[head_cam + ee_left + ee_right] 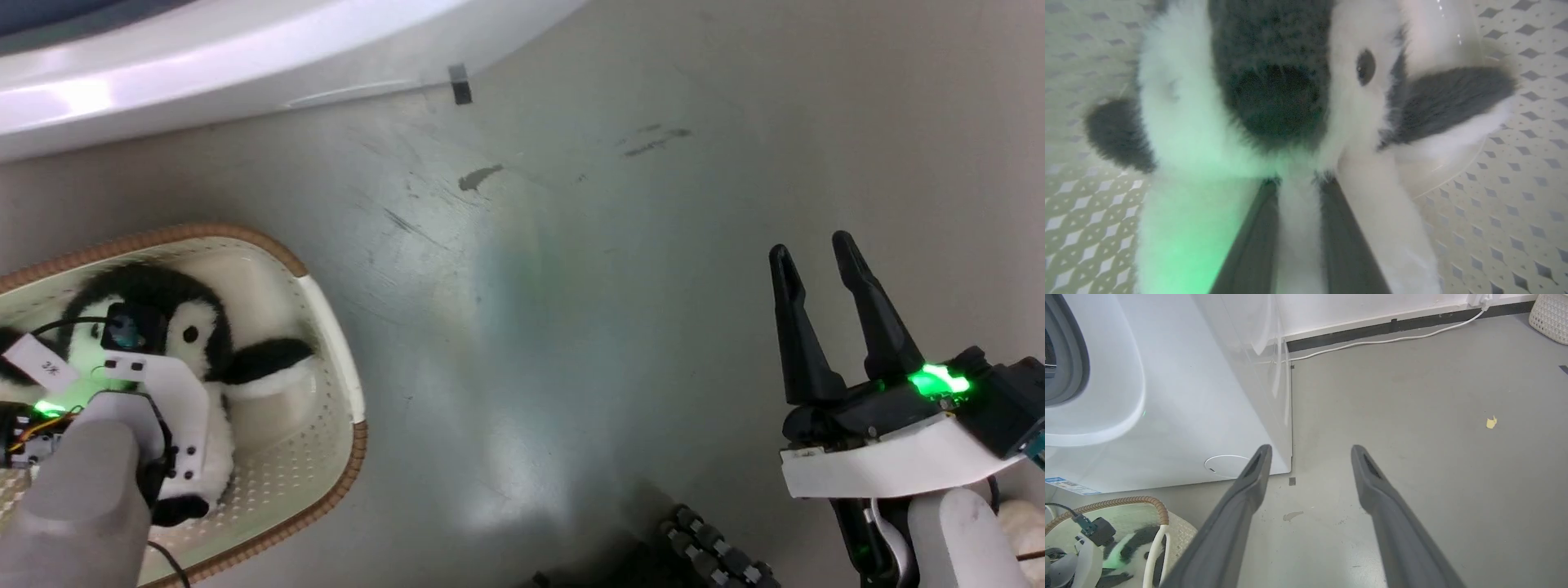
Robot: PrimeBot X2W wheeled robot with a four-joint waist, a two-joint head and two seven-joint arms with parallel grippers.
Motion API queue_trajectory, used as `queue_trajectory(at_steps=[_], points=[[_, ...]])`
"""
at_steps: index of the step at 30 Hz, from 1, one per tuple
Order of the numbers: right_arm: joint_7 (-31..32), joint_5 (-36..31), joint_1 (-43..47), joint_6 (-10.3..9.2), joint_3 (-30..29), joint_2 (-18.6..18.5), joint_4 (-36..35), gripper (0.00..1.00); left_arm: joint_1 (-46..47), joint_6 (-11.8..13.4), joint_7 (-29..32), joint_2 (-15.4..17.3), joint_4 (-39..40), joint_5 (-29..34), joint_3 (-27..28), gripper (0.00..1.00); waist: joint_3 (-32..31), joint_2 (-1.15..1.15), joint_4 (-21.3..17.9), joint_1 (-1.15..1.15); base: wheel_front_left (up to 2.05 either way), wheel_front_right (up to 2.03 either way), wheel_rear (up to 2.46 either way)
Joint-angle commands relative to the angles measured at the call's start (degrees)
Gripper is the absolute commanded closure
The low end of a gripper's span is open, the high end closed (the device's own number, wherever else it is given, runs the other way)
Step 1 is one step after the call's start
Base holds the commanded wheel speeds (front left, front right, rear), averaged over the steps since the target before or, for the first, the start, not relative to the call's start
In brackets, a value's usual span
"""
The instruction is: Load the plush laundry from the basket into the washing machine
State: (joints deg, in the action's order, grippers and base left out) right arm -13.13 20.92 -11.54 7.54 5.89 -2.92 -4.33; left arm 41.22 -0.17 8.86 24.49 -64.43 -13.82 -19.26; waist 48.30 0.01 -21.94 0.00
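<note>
Left gripper (1299, 183) clamped on the plush laundry (1184, 122) in the basket (357, 457)

The left wrist view shows white fur nipped between its near-closed fingers, which the head view hides beneath the pale wrist. Well right of the basket, the right gripper (811, 245) hangs over the grey floor (571, 327), fingers spread wide, holding nothing. Beyond the basket stands the washing machine (1188, 396); a white cable (1372, 342) runs far behind

plush laundry (204, 314): partly behind left arm (73, 506) | basket (357, 457): cut by left edge | washing machine (245, 57): top cropped
</note>
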Motion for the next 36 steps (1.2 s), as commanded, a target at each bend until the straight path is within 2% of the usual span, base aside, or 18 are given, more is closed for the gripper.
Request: queue_trajectory(at_steps=[1,6,11,15,20,24,27,36], points=[[-0.6,0.7,-1.3,-0.05,0.1,0.0,-0.3,0.00,0.7,-0.1,-0.1,0.5,-1.9,-0.6,-0.5,1.00,0.6,-0.01,-0.7,0.00,0.00,0.00,0.00],[-1.2,1.8,-2.4,-0.05,1.1,0.0,0.0,0.00,1.2,0.3,-1.4,1.7,-5.1,-2.4,-0.8,1.00,0.9,-0.01,-2.6,0.00,0.00,0.00,0.00],[-1.8,2.2,-4.0,-0.05,1.8,0.0,1.4,0.00,0.4,0.6,-6.2,1.9,-8.0,-5.3,0.1,1.00,-1.6,-0.01,-4.3,0.00,0.00,0.00,0.00],[-1.9,0.4,-3.0,-0.05,0.6,0.0,2.5,0.00,-2.0,0.7,-11.2,-1.0,-8.4,-7.2,1.0,1.00,-7.6,-0.01,-2.3,0.00,0.00,0.00,0.00],[-1.9,-1.6,-0.1,-0.05,-0.2,0.0,3.5,0.00,-5.6,-0.2,-20.2,-5.6,-7.0,-8.7,1.5,1.00,-15.6,-0.01,1.1,0.00,0.00,0.00,0.00],[-1.9,-3.8,2.7,-0.05,-0.5,0.0,4.0,0.00,-8.7,-0.9,-23.3,-8.6,-5.1,-8.6,0.9,1.00,-22.1,-0.01,4.3,0.00,0.00,0.00,0.00],[-1.9,-5.2,4.6,-0.05,-0.8,0.0,4.4,0.00,-11.2,-1.3,-23.8,-10.3,-2.6,-9.3,1.5,1.00,-26.4,-0.01,6.3,0.00,0.00,0.00,0.00],[-1.9,-9.1,9.9,-0.05,-2.4,0.0,4.7,0.00,-23.0,0.0,-23.8,-11.8,19.9,-6.6,5.5,1.00,-36.8,-0.01,10.8,0.00,0.00,0.00,0.00]])
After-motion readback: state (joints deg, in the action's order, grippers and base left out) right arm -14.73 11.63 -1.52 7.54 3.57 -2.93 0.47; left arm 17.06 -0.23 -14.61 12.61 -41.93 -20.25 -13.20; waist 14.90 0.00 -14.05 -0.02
